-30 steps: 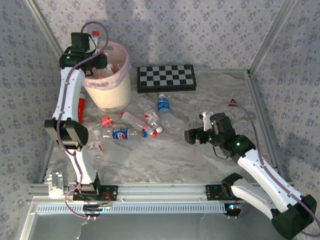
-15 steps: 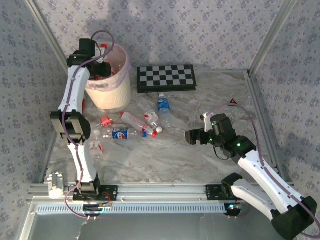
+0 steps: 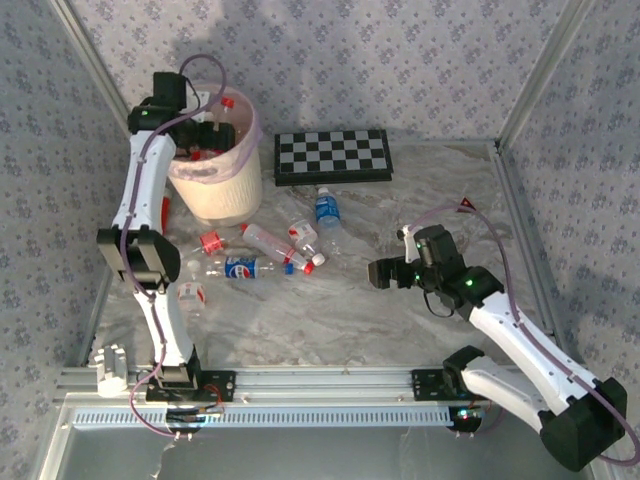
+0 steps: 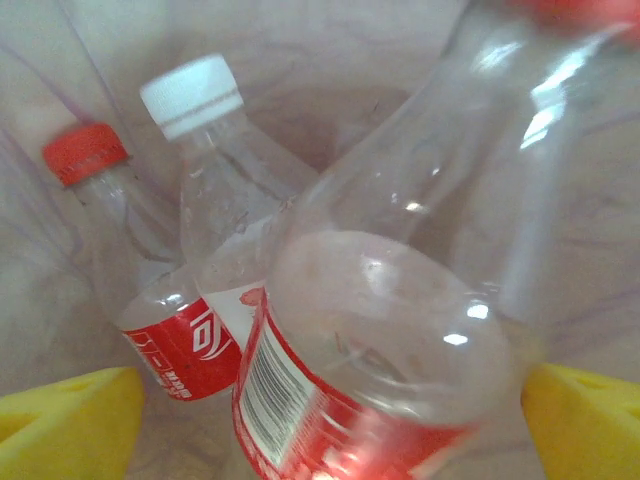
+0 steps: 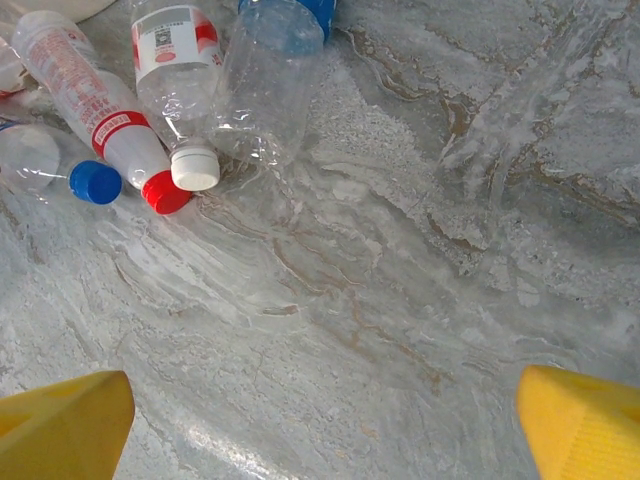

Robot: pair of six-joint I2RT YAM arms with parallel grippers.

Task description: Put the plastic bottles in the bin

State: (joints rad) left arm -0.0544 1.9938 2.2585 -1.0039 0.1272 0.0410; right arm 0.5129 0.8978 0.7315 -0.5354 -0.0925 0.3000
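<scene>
gaping left end effector [image 4: 328, 420] hangs over three bottles [image 4: 400, 330] in one bin [image 3: 215, 195]; right end effector [image 5: 325, 425] gapes too.

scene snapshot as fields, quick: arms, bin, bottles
left gripper: over the bin, jaws open, empty
right gripper: over bare table, jaws open, empty
in bin: two red-capped bottles and white-capped bottle
on table: several bottles lying near the bin
behind: chequered board
</scene>
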